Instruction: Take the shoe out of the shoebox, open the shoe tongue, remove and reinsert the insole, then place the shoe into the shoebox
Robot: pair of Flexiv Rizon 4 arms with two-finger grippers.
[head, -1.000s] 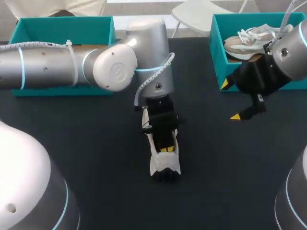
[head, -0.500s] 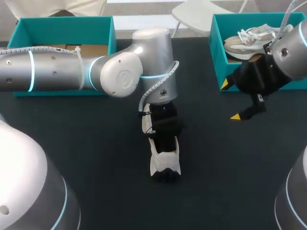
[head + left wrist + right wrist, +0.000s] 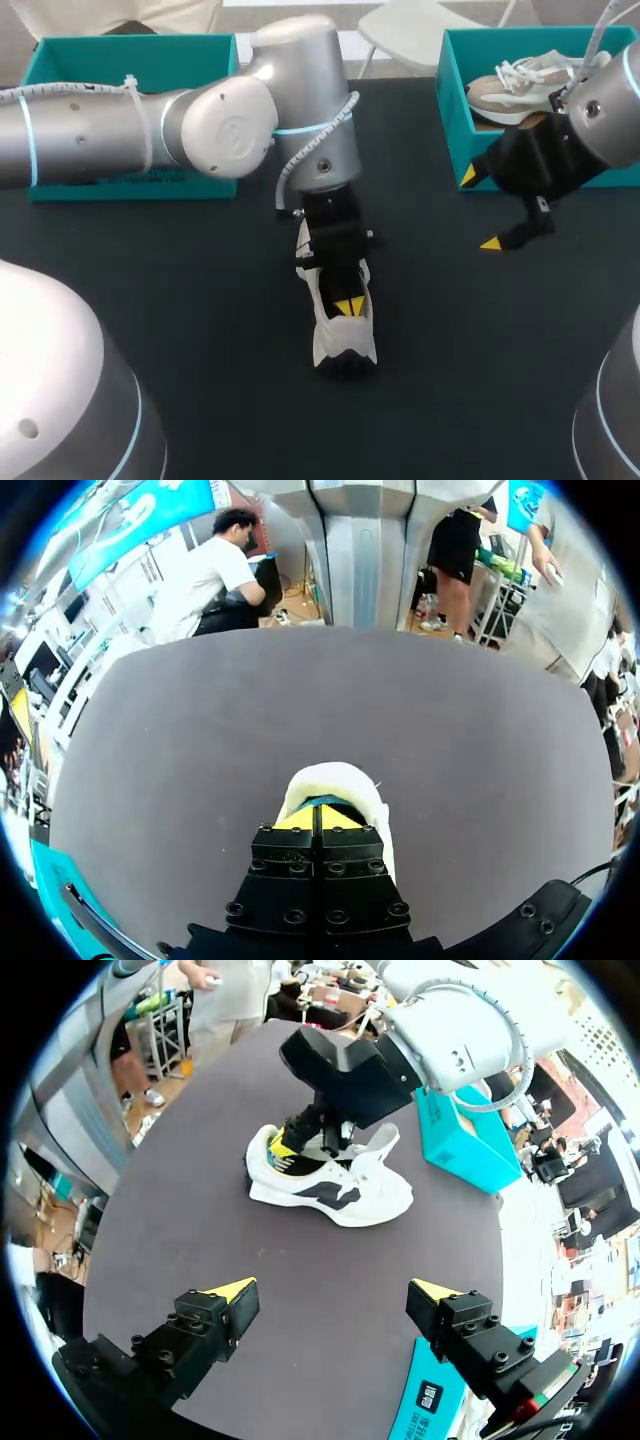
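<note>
Left tool (image 3: 348, 306) lifted slightly, shoe (image 3: 345, 345) unmoved

A dark, matte table (image 3: 200, 340) is seen filling the head view from side to side, its surface evenly lit.

we're under bright, even overhead light here: a soft sheen rides the silver shell of our left arm (image 3: 100, 130), the dark table (image 3: 180, 300) looks flat and matte, and just a thin, soft shadow hugs the white shoe (image 3: 380, 1198).
</note>
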